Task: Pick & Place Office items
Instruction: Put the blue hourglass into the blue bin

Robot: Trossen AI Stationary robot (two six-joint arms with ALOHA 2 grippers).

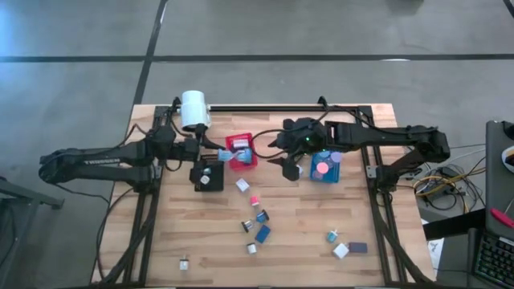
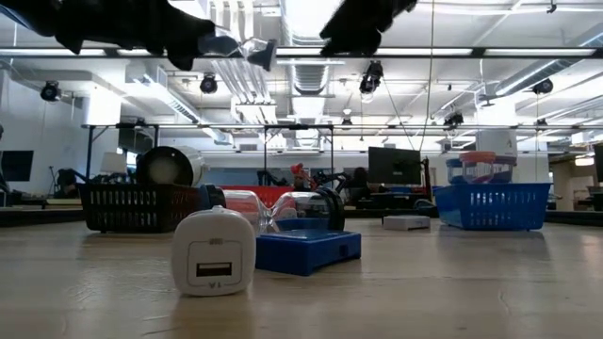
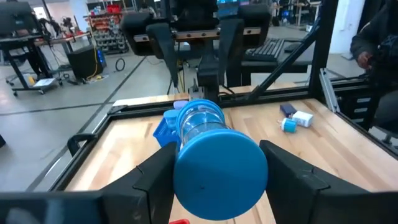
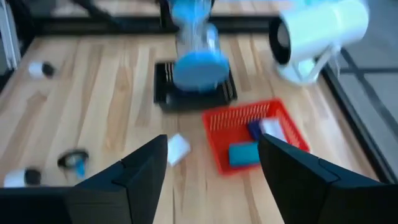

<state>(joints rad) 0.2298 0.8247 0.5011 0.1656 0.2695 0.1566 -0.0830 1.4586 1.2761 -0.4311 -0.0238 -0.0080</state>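
Note:
My left gripper (image 1: 220,152) is shut on a clear tube with blue end caps (image 3: 200,119), held in the air by the red bin (image 1: 241,151) and, in the right wrist view, above the black bin (image 4: 196,93). My right gripper (image 4: 211,168) is open and holds nothing. It hangs above the table between the red bin and the blue bin (image 1: 325,167). Several small office items lie on the boards, among them a white block (image 2: 215,250), a blue block (image 2: 308,250) and a pink piece (image 1: 254,200). My left gripper pinches the tube between its two fingers (image 3: 155,180), one on each side of the tube. The tube lies along the fingers, and its near blue cap (image 3: 217,174) hides the place of contact. It is held about level and lifted clear of the bins and the table.
A big white cylinder (image 1: 194,108) stands at the far left by the frame rail. The red bin holds blue and white pieces (image 4: 245,152); the blue bin holds a pink round piece (image 1: 323,168). Black frame rails (image 1: 377,185) border the wooden top.

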